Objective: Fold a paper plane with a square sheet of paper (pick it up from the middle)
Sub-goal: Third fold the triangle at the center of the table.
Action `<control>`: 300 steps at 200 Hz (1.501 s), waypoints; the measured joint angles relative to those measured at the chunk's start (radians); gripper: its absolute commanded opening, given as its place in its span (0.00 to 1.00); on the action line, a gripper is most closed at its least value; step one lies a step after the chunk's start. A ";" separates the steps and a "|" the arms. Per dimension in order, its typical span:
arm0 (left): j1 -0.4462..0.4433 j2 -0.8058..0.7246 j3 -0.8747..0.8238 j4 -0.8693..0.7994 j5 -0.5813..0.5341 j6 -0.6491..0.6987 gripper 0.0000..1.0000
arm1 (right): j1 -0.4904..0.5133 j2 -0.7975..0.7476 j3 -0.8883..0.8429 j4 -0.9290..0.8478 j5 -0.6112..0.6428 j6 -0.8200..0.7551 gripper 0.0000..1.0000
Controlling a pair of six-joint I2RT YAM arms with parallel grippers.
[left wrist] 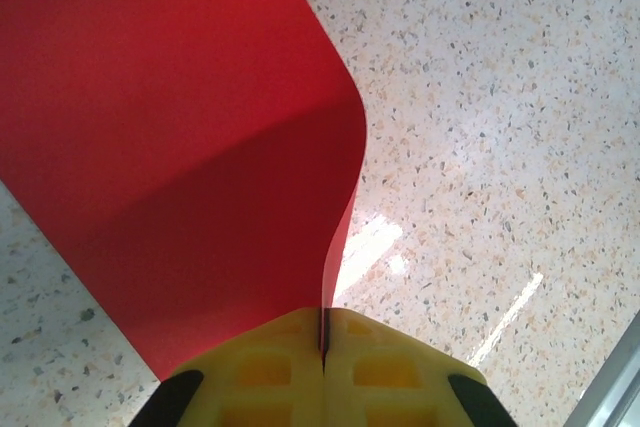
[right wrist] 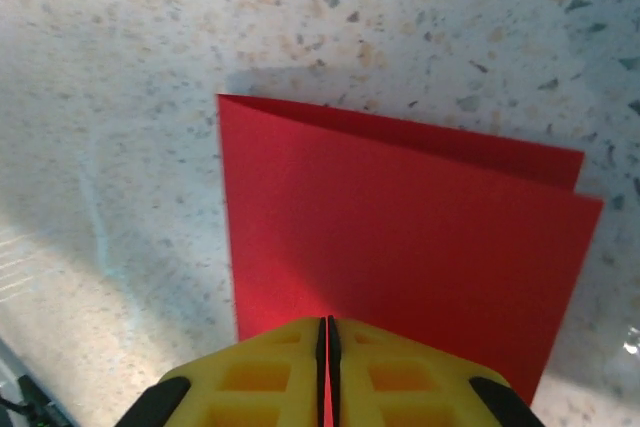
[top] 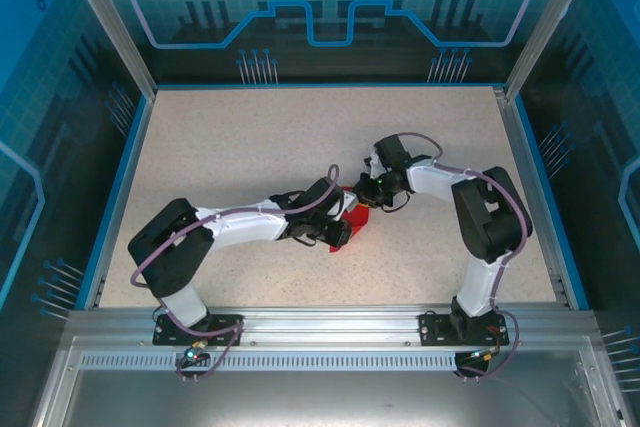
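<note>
The square sheet of paper (top: 353,213) is bright red and lies folded between the two arms at the middle of the table. In the left wrist view the paper (left wrist: 180,147) curves up off the table, and my left gripper (left wrist: 324,335) is shut on its edge. The right wrist view shows the paper (right wrist: 400,227) folded in half, its two layers slightly offset at the far edge. My right gripper (right wrist: 328,335) is nearly shut over the paper, with a red sliver between the yellow fingers. From above, the left gripper (top: 337,230) and right gripper (top: 366,194) meet at the paper.
The speckled table (top: 250,137) is bounded by blue edging at the left (top: 118,187) and right (top: 535,187). An aluminium rail (top: 320,322) carrying both arm bases runs along the near edge. Blue panels wall in the back and sides.
</note>
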 measured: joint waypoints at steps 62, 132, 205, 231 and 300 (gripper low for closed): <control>0.066 0.023 -0.001 0.000 0.089 -0.016 0.03 | 0.021 0.057 0.047 -0.054 0.050 -0.066 0.12; 0.117 0.068 0.010 -0.012 0.116 -0.015 0.05 | 0.022 0.057 0.047 -0.055 0.055 -0.078 0.13; 0.137 0.115 0.066 -0.046 0.116 0.011 0.06 | 0.022 0.057 0.047 -0.055 0.057 -0.084 0.13; 0.137 0.127 0.066 -0.055 0.115 0.011 0.06 | 0.022 0.057 0.047 -0.055 0.057 -0.084 0.14; 0.144 0.138 0.067 -0.062 0.100 0.008 0.07 | 0.023 0.057 0.047 -0.055 0.057 -0.084 0.14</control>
